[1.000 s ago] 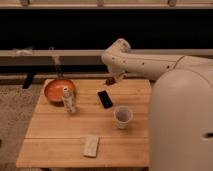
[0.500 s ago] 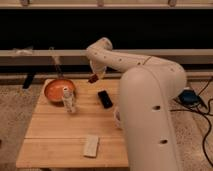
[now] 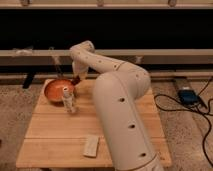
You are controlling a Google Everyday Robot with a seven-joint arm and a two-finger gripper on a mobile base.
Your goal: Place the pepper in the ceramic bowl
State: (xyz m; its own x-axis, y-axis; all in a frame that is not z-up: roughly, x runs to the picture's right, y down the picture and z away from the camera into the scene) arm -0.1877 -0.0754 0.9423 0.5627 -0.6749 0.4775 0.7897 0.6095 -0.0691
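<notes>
Swung leftward across the table (image 3: 125, 135) from mid-frame within the last second; gripper (image 3: 76, 79) now at the right rim of the ceramic bowl (image 3: 56, 90), upper left of frame; fingers clenched on the pepper (image 3: 75, 80), a dark red sliver; release probably next; bowl glossy orange inside, darker rim.

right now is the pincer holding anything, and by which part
The pincer is shut at the right rim of the ceramic bowl. A dark reddish thing shows at its tip, probably the pepper, but which part is gripped cannot be told.
</notes>
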